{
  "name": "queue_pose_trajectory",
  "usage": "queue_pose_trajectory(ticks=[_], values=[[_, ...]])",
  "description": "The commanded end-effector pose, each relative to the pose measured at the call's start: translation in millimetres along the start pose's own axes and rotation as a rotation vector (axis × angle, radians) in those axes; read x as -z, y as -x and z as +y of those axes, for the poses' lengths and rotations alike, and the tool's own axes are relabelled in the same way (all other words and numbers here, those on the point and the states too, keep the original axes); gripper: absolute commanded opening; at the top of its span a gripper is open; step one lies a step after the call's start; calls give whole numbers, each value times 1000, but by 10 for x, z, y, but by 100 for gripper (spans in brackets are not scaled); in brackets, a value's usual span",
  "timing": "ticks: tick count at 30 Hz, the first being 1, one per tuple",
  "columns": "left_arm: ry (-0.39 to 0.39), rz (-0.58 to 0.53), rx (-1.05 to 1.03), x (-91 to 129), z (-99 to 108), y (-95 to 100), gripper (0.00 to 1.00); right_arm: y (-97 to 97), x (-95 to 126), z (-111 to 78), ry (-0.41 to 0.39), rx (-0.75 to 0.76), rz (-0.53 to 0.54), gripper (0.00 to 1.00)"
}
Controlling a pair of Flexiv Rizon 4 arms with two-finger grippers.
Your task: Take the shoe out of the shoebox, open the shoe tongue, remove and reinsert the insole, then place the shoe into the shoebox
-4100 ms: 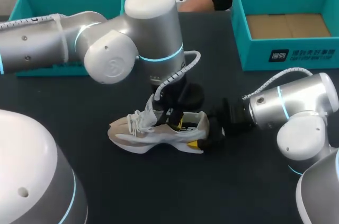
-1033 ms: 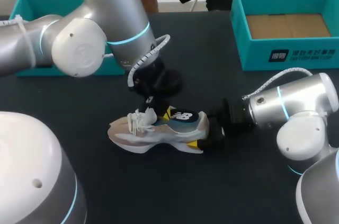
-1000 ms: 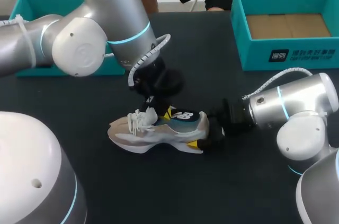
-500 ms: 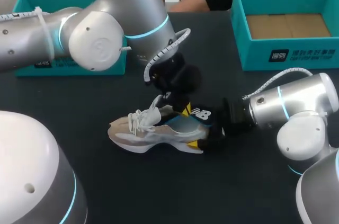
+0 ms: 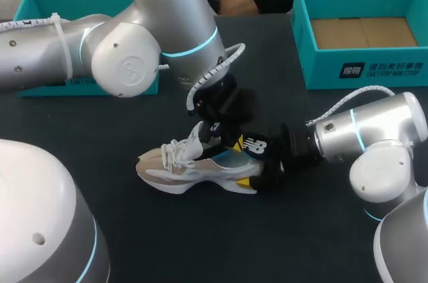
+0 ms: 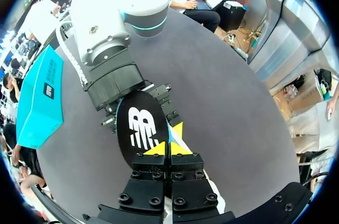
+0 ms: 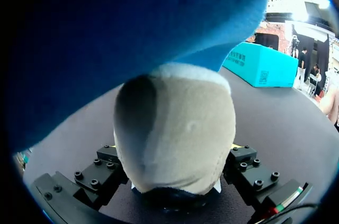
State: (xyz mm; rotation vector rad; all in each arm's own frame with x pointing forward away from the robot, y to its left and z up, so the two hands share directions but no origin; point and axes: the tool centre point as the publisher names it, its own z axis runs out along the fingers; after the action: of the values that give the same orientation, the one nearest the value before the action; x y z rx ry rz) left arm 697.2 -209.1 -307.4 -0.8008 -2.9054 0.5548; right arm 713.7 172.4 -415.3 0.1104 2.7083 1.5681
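Presently, with the insole (image 6: 140,128) pinched in the left gripper (image 6: 169,147) and the heel of the shoe (image 5: 187,169) clamped in the right gripper (image 7: 175,173), a slow lengthwise pull is judged best.

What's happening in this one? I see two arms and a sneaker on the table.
The sneaker sits out of the shoebox on the dark table. The right gripper clamps its heel from both sides and holds it steady. The left gripper pinches the edge of the black insole, which hangs tilted over the shoe's opening near the heel. The shoebox stands open and empty at the far right.
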Motion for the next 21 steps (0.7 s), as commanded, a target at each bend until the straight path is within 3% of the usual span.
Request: queue_pose_trajectory(ticks=[1, 12, 21], values=[[-7, -39, 19, 92, 111, -141, 0, 5, -52, -9, -7, -1, -2, 0], [-23, -84, 66, 209, 237, -243, 0, 5, -52, -9, -7, -1, -2, 0], [-19, -78, 49, 221, 186, -176, 0, 5, -52, -9, -7, -1, -2, 0]])
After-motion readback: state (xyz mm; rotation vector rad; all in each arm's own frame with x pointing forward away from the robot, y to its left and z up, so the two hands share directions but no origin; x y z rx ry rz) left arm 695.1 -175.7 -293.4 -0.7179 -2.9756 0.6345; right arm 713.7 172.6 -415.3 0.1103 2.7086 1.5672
